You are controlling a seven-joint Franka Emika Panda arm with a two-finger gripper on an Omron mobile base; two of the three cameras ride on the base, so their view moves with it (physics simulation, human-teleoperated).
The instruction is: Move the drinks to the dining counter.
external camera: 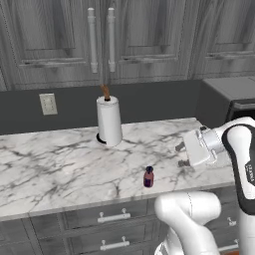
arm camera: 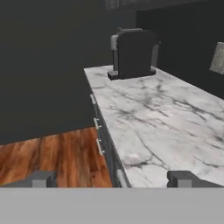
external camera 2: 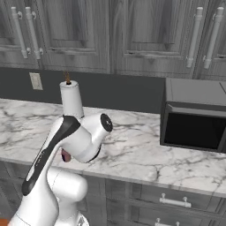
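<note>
Marble worktop over grey drawers carries the small dark-purple drink container, upright near the front edge, well apart from the tall white paper-towel roll by the back wall. To the container's right, the gripper hovers above the worktop with its jaws wide apart, holding nothing. In the right base view a bit of purple, probably the same container, shows behind the arm. A dark microwave sits further right on the worktop
</note>
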